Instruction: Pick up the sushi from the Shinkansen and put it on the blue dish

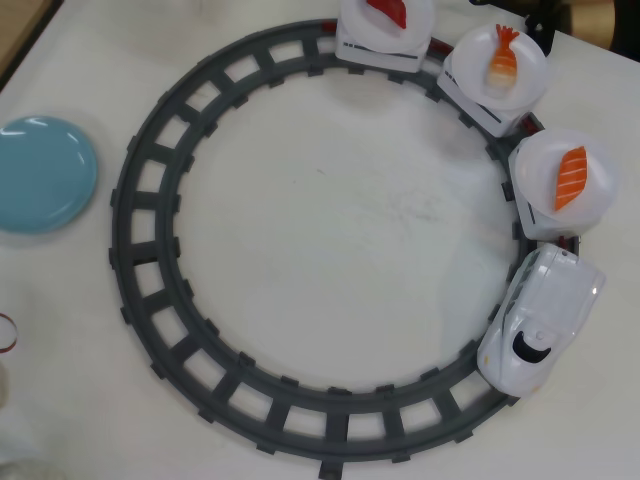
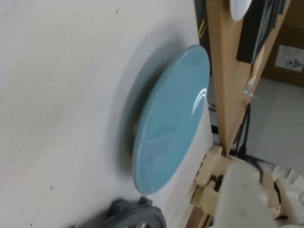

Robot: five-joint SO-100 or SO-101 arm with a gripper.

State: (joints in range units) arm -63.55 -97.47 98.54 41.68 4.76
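The salmon sushi (image 1: 571,178), orange with white stripes, lies on a round white plate (image 1: 598,200) on the car right behind the Shinkansen (image 1: 545,320). The white train stands on the right side of the track, nose toward the bottom of the overhead view. The blue dish (image 1: 40,175) sits empty at the far left, outside the track. It lies in the middle of the wrist view (image 2: 171,123), seen from close and edge-on. No gripper shows in the overhead view. A blurred white part (image 2: 247,190) at the wrist view's lower right may belong to the arm; no fingertips show.
A grey circular track (image 1: 150,200) rings the table's middle; a bit of it shows in the wrist view (image 2: 133,216). Further cars carry a shrimp sushi (image 1: 503,55) and a dark red tuna piece (image 1: 388,10). A wooden frame (image 2: 223,71) stands beyond the dish.
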